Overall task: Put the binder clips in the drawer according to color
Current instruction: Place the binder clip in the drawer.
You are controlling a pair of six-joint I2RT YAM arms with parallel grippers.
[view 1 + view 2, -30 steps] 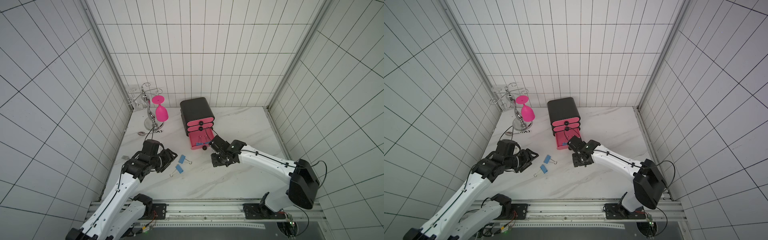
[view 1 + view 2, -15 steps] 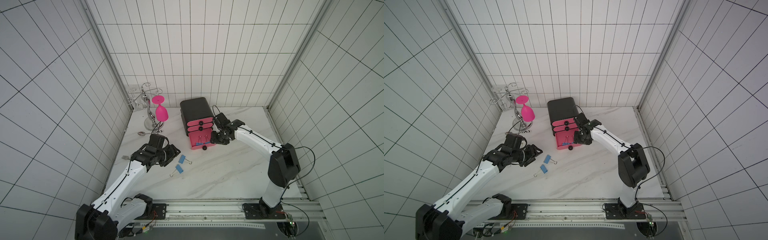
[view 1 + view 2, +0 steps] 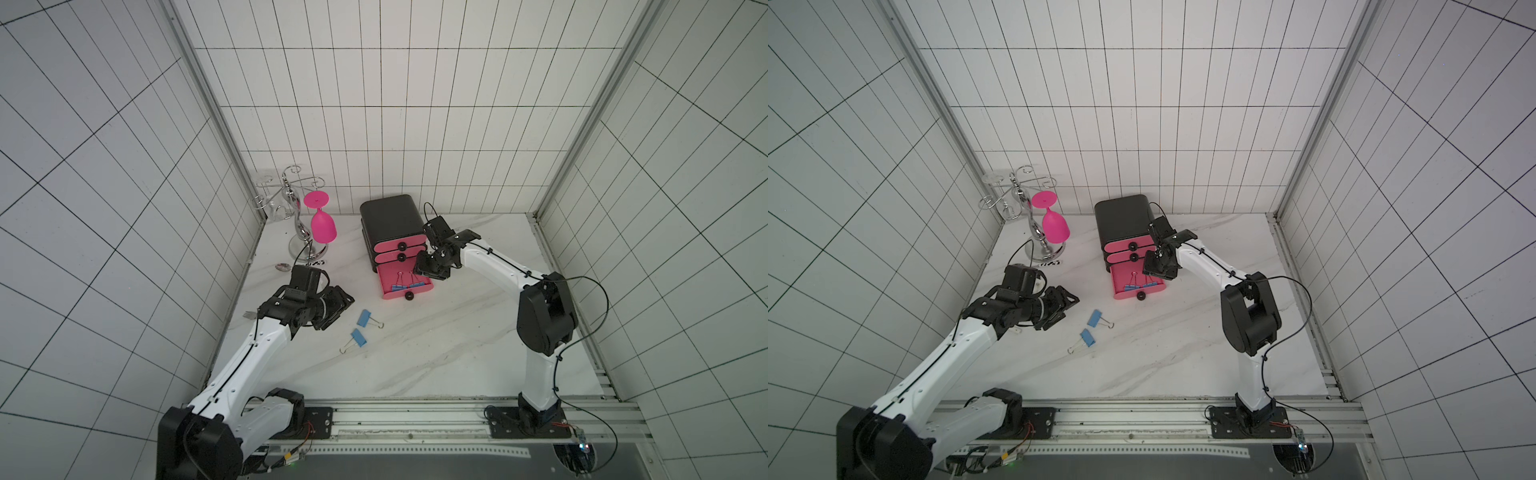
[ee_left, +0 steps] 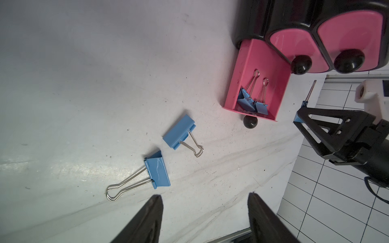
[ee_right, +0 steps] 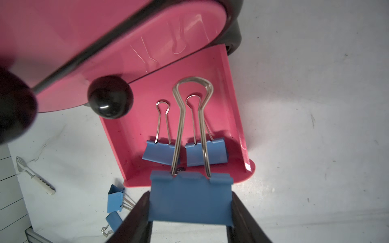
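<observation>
Blue binder clip point(image 5: 190, 199), pinched between the right fingers point(image 5: 140, 218), hangs at the open bottom drawer point(image 5: 230, 101) rim, frame centre, probably awaiting release inside; spread, empty left fingers point(image 4: 152, 216) face 2 loose clips point(image 4: 158, 171) on the desk point(image 4: 84, 84).

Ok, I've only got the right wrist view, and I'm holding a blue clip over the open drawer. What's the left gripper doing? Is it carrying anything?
Observer: No. The left gripper is empty, jaws apart, hovering over the table beside the loose clips.
Operator: I see two loose ones at the edge of my picture. Are there more?
Observer: No, those are the only two lying loose: the back blue clip nearer the chest, and the front blue clip just before it.
Operator: Is anything else standing out there?
Observer: A chrome rack stands in the back corner on the left arm's side. A pink goblet hangs upside down from it, apart from the chest.
</observation>
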